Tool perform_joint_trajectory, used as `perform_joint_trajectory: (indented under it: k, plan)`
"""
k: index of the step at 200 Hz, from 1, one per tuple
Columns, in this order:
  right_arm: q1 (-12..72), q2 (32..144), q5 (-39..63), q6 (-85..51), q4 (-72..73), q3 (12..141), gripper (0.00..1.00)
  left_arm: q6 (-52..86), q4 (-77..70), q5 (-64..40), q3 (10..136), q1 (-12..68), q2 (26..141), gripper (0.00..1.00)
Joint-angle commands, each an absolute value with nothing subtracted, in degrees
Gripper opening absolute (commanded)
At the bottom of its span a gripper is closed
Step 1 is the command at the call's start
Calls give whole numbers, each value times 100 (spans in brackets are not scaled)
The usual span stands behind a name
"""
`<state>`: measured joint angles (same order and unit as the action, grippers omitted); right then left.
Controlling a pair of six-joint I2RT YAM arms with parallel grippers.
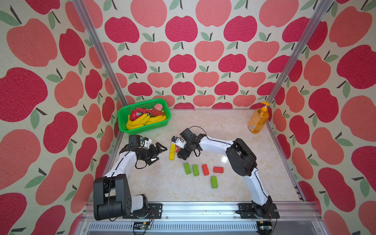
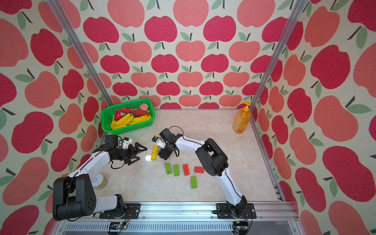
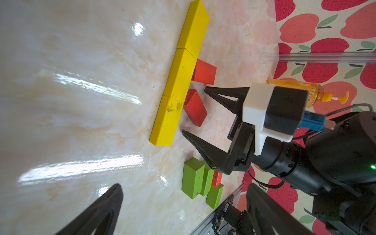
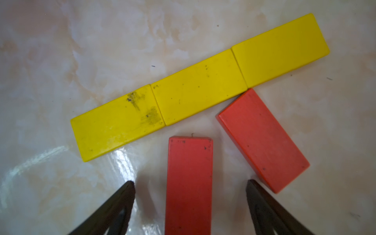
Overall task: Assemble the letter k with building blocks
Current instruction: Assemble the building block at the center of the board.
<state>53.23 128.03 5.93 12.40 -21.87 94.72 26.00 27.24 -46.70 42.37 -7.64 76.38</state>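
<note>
Three yellow building blocks form a straight bar, seen in both top views. One red brick lies slanted with a corner against the bar. A second red brick lies flat, pointing at the bar with a small gap. My right gripper is open and straddles this brick, and both fingers stand clear of its sides. My left gripper hangs open and empty to the left of the bar. Three green bricks and two red bricks lie loose nearer the front.
A green basket with bananas and other fruit stands at the back left. An orange soap bottle stands at the back right corner. A round tin sits beside the left arm's base. A metal rail runs along the front edge.
</note>
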Motion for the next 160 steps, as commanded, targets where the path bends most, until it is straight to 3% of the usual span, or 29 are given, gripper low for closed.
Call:
perform_joint_trajectory:
  k: [1, 63, 102, 160]
  plan:
    - [5318, 12776, 461, 1221, -2470, 9247, 84, 2474, 2856, -4597, 4342, -778, 7563, 98]
    - [5273, 12590, 374, 1198, -2383, 8910, 79, 2494, 2812, -4613, 4363, -764, 7629, 98]
    - [5273, 12561, 456, 1160, -2347, 8822, 64, 2521, 2775, -4614, 4377, -745, 7664, 98]
    - [5282, 12691, 541, 1160, -2434, 9058, 54, 2510, 2784, -4588, 4395, -729, 7673, 98]
